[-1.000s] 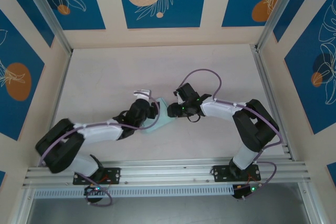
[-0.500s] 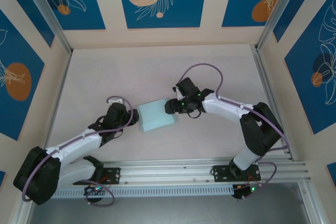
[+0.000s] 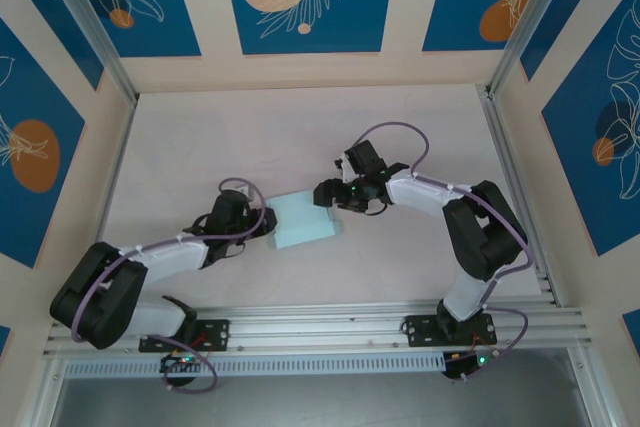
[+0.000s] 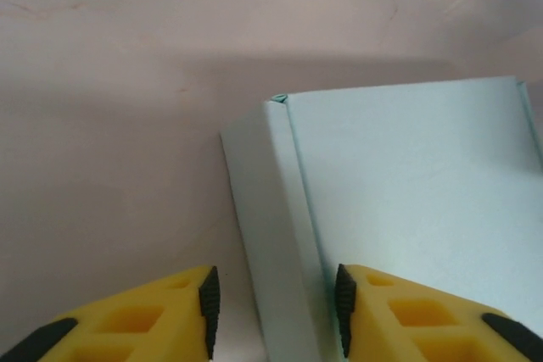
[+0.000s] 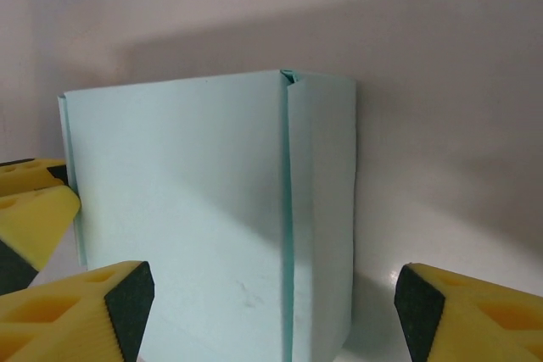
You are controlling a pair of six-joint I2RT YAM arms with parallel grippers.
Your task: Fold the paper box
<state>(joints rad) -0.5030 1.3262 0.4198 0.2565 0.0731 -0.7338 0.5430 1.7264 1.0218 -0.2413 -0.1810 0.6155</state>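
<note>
— Jaws first: the left jaws stand apart, straddling the left side wall [image 4: 273, 235] of the paper box [image 3: 305, 219]. One yellow finger [image 4: 182, 307] sits outside over the table [image 3: 200, 137], with a sliver of bare surface between pad and card. The other is over the top face. Nothing is clamped, as far as I can see.
— And the right jaws?
— Wider apart, a finger [image 5: 59, 332] on each side of the box's right end, with a clear gap on one side. The box lies flat mid-table between the two sets of jaws and looks nearly formed.
— So the step is squaring that side wall?
— That's my reading. Close the left jaws slowly, only until the wall stands true, because thin card will buckle under a hard pinch. Let the right jaws brace the opposite end so the box doesn't skate away.
— Anything to watch?
— The little corner tip [image 4: 278, 98] at the far end of the fold. It looks slightly proud, so press along the crease, not across it.
</note>
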